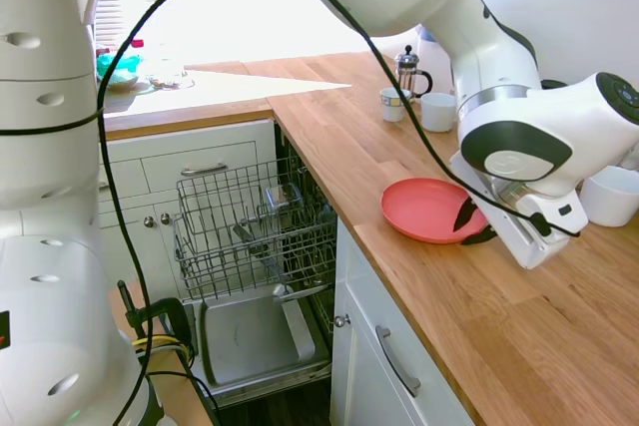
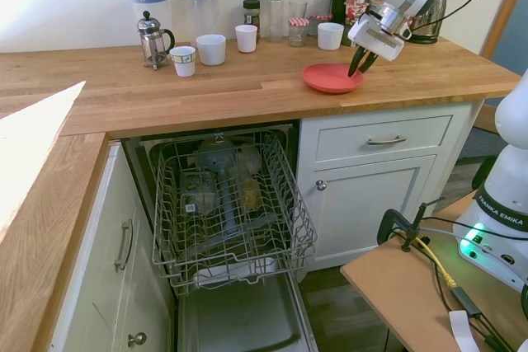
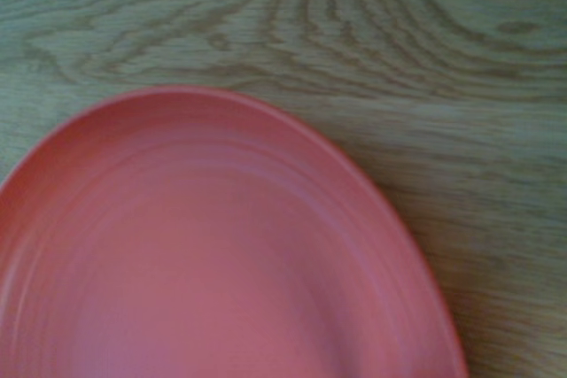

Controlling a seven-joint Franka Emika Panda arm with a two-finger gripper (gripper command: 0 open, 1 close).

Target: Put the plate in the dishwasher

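Your gripper [image 1: 474, 223] sits at the plate's [image 1: 429, 209] three o'clock rim in the first exterior view, fingers apart, one over the dish and one outside it, not clamped. Lower until the rim sits between them, then close firmly. The plate lies flat, face up, on the wooden counter [image 1: 519, 336]; being round, it has no long axis. The dishwasher [image 2: 227, 204] rack stands pulled out below.

Opposed wide views; wrist close overhead
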